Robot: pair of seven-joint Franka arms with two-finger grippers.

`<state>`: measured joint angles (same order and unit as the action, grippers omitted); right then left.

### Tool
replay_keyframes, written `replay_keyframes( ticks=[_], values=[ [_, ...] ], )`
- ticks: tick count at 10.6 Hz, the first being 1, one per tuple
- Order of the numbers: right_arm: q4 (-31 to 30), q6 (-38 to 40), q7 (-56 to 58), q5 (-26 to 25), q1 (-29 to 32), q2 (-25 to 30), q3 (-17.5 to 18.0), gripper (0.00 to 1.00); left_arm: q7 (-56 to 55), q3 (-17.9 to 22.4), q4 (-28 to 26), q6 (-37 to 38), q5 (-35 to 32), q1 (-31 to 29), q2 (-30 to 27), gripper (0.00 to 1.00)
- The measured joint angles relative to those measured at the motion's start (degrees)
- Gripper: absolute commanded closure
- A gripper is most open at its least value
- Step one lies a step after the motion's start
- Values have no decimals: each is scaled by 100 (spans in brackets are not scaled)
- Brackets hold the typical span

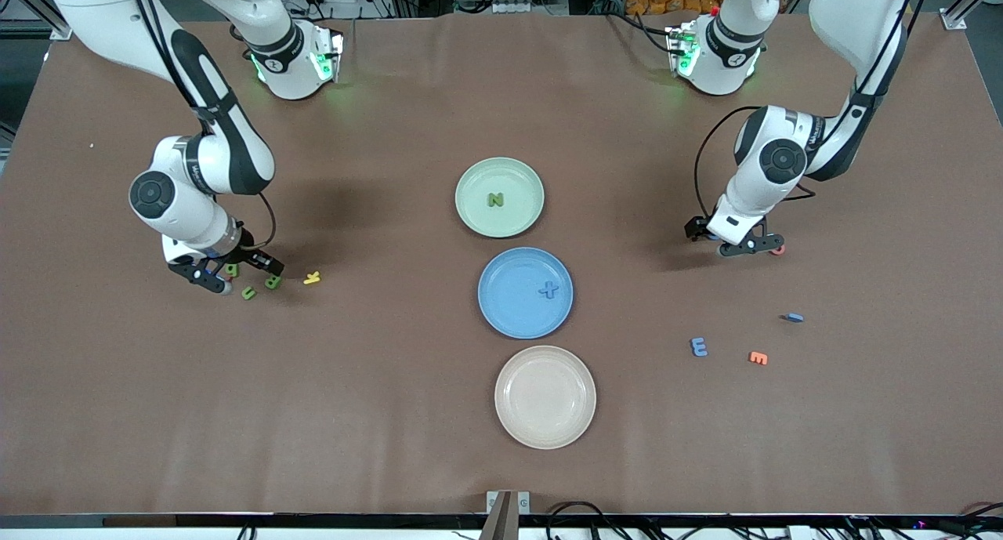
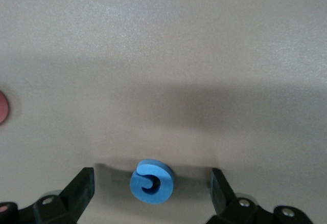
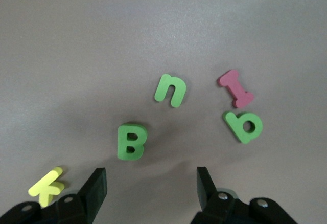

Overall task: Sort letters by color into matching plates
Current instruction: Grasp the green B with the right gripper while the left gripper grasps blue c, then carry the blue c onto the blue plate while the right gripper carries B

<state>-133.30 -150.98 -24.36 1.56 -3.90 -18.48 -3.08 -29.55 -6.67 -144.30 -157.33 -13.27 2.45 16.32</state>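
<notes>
Three plates sit in a line down the middle of the brown table point(image 1: 392, 414). The pale green plate point(image 1: 499, 197) is farthest from the front camera and holds a green N point(image 1: 495, 200); the blue plate point(image 1: 525, 292) comes next with a blue plus-shaped piece point(image 1: 549, 291) in it; the beige plate point(image 1: 544, 396) lies nearest that camera.

The right gripper point(image 1: 240, 276) is low over a cluster of letters toward the right arm's end of the table, its jaws apart with nothing between them. Its wrist view shows a green B point(image 3: 131, 141), a green n point(image 3: 171, 90), a green b point(image 3: 243, 126), a dark pink I point(image 3: 236, 88) and a yellow K point(image 3: 46, 187) — the K partly cut off by one finger point(image 3: 91, 193). In the front view the arm hides part of this cluster, and the pink piece cannot be made out there.

The left gripper point(image 1: 744, 246) is low at the left arm's end, jaws wide apart around a blue curled letter point(image 2: 151, 181) that stands between them without either finger clearly touching it; which letter it is, is hard to tell. A red piece point(image 2: 3, 107) shows only as a sliver at the frame's edge.

Nearer the front camera lie a blue E point(image 1: 698, 346), an orange m point(image 1: 758, 357) and another blue piece point(image 1: 794, 317) — too small to read
</notes>
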Motion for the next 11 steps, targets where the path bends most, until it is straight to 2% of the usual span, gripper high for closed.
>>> replay_keyframes(
  ticks=[1, 2, 8, 11],
  values=[
    [0, -111, 144, 0, 0, -56, -20, 23, 0, 0, -1, 0, 0, 0, 11, 13],
    [0, -212, 198, 0, 0, -93, -26, 24, 0, 0, -1, 0, 0, 0, 12, 99],
    [30, -545, 225, 438, -18, -297, -51, 28, 0, -12, 8, -17, 0, -28, -70, 100],
    [131, -575, 228, 650, -60, -391, -48, 39, 0, -16, 3, -22, 0, -28, -84, 100]
  ],
)
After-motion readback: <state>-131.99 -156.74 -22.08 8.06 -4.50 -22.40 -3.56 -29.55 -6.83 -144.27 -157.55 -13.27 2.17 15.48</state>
